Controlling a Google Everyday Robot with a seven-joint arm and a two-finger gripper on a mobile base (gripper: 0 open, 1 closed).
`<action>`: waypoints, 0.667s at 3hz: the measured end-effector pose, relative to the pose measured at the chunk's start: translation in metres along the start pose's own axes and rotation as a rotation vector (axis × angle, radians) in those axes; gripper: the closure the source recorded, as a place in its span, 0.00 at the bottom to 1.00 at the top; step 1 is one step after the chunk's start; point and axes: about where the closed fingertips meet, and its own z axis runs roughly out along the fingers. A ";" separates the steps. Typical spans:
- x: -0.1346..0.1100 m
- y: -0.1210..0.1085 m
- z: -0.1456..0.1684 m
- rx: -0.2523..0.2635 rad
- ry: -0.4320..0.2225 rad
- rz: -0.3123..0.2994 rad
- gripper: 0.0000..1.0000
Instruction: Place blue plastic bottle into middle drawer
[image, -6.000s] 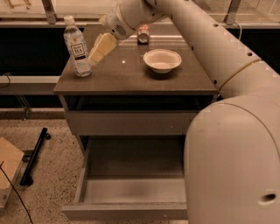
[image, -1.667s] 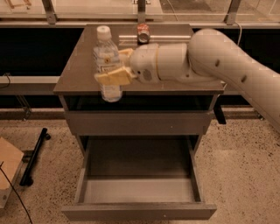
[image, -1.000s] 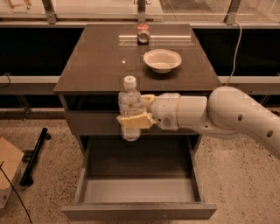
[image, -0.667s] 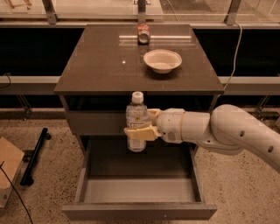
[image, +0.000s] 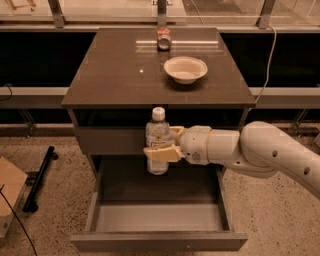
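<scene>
The blue plastic bottle (image: 157, 141) is clear with a white cap and a pale label. It hangs upright in front of the cabinet, over the rear part of the open middle drawer (image: 158, 220). My gripper (image: 161, 145) comes in from the right and is shut on the bottle's middle, with one pale finger (image: 159, 153) across its front. The bottle's base is above the drawer floor, near the drawer's back. The drawer is pulled out and its grey floor is bare.
On the brown tabletop (image: 115, 70) stand a white bowl (image: 185, 69) and a small red-and-silver can (image: 164, 38) at the back. My white arm (image: 260, 152) spans the right side. A black bar (image: 39, 177) and cardboard (image: 10, 187) lie on the floor at left.
My gripper took the bottle from the tabletop's left side, carried it forward over the front edge and lowered it in front of the cabinet, down toward the open drawer.
</scene>
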 end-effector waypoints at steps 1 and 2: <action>0.023 -0.004 -0.001 -0.014 0.002 0.003 1.00; 0.057 -0.013 -0.002 -0.008 -0.006 0.000 1.00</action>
